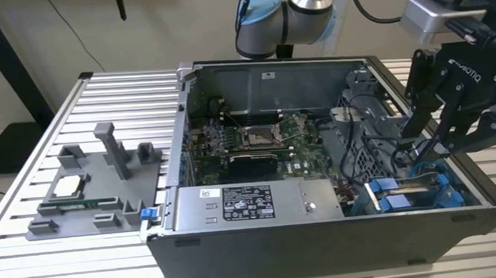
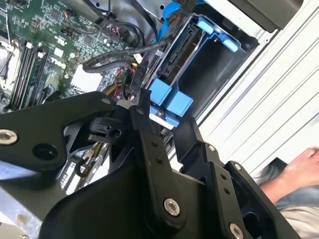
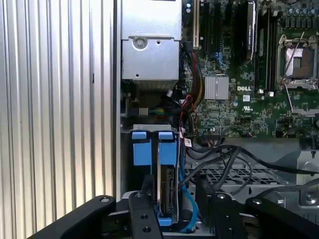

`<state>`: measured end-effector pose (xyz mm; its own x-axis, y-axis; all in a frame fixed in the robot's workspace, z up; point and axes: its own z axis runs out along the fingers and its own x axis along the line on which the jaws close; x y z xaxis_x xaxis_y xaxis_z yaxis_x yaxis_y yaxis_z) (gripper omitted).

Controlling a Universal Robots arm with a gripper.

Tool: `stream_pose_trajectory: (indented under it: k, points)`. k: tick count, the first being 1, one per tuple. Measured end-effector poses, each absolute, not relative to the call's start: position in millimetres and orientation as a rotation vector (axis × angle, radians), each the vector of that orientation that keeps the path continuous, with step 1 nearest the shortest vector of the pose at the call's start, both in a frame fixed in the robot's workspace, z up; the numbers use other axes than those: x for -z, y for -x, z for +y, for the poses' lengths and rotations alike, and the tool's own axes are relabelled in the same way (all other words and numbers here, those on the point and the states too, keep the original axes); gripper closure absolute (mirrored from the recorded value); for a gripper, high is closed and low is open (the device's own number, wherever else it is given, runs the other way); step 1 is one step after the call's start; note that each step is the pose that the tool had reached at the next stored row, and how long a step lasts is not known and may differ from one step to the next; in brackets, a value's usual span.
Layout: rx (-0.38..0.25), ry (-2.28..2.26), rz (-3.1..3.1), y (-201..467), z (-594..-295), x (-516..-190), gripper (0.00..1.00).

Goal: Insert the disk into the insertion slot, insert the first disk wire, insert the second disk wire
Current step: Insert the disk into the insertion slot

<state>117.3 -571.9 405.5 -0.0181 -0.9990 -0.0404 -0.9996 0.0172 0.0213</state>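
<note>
- Currently the step in hand looks to be the disk insertion, at or near its end. The flat silver-grey disk in its bright blue plastic carrier (image 3: 167, 191) stands on edge inside the insertion slot (image 1: 438, 190) of the grey metal drive cage. That is at 4 o'clock of the open grey computer case (image 1: 320, 249) on the slatted aluminium tabletop (image 1: 69, 266).
- The black pincer (image 1: 428, 145) hangs over the cage, released. Its fingers (image 3: 148, 186) are apart, one on each side of the disk, with no contact evident.
- Whether either disk wire is plugged in: cannot tell.
- Judgement: the next move calls for tight clearance, since black cables (image 3: 234, 159) and a thin blue wire (image 3: 187, 211) crowd the disk.
- The first wrist view gives the disk edge-on between the fingers.
- The second wrist view adds the disk's connector edge (image 2: 182, 55) and a person's hand (image 2: 299, 164) beyond the case.
- The exterior view adds a grey parts fixture (image 1: 91, 183) at 9 o'clock of the case.
</note>
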Motion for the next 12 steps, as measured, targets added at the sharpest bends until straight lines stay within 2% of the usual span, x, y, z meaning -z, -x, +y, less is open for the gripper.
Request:
stream_pose_trajectory:
  k: [12]
  points:
    - [-0.067,2.192,2.231,-117.4,-570.9,-406.5,0.0]
